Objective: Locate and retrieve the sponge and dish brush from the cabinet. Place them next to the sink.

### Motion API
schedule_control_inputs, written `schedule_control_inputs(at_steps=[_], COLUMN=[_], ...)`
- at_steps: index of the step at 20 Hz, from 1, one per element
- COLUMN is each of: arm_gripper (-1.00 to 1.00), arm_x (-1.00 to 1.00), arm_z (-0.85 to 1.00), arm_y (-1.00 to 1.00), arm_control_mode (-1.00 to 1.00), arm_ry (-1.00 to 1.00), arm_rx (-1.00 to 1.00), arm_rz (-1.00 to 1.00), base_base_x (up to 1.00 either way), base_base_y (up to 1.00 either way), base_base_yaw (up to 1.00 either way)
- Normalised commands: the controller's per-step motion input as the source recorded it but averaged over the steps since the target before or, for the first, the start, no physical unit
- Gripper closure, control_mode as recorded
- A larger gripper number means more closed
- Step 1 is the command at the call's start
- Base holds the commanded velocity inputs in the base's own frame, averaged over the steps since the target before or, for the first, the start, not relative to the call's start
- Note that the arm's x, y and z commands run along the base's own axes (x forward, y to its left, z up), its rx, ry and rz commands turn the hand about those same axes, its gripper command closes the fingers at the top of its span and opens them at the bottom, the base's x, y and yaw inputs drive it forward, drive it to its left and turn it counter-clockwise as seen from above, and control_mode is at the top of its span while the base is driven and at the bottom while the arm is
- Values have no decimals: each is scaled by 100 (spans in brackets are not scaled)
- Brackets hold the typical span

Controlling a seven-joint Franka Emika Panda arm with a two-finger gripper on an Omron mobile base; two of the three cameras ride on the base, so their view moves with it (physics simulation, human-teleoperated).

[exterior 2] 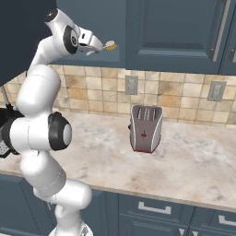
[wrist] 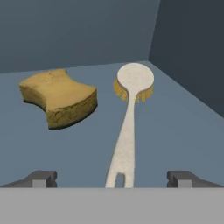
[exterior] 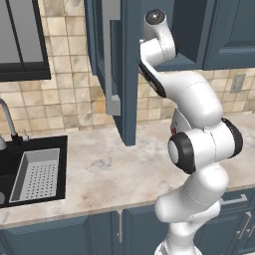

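I am lining the arm's two-finger gripper (wrist: 112, 178) up inside the tall dark blue wall cabinet (exterior: 127, 69), its fingers spread wide and empty, straddling the handle end of the slim whitish dish brush (wrist: 127, 131), which is lying flat on the shelf, head pointing away. The ochre-yellow sponge block (wrist: 59, 98) is sitting just beside it. I judge the brush goes first, then over to the black rectangular sink (exterior: 31, 172).

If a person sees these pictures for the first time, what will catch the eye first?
Probably the white arm reaching up into the open dark blue cabinet above the counter. Inside, on the shelf, lie the ochre sponge and beside it the dish brush, its handle running toward the open tool. The black sink waits at lower left.
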Motion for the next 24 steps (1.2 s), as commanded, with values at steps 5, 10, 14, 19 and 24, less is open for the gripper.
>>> schedule_control_inputs(at_steps=[5,10,14,19,24], arm_gripper=[-100,-100,-100,-100,100], arm_x=[7,22,25,8,0], arm_z=[-16,-11,-20,-16,-38], arm_y=[-2,-8,-31,-12,3], arm_control_mode=[-100,-100,-100,-100,-100], arm_ry=[0,-3,-5,-4,-3], arm_rx=[0,1,4,2,4], arm_rz=[-7,-1,0,0,-1], base_base_x=[0,0,0,0,0], base_base_y=[0,0,0,0,0], base_base_yaw=[0,0,0,0,0])
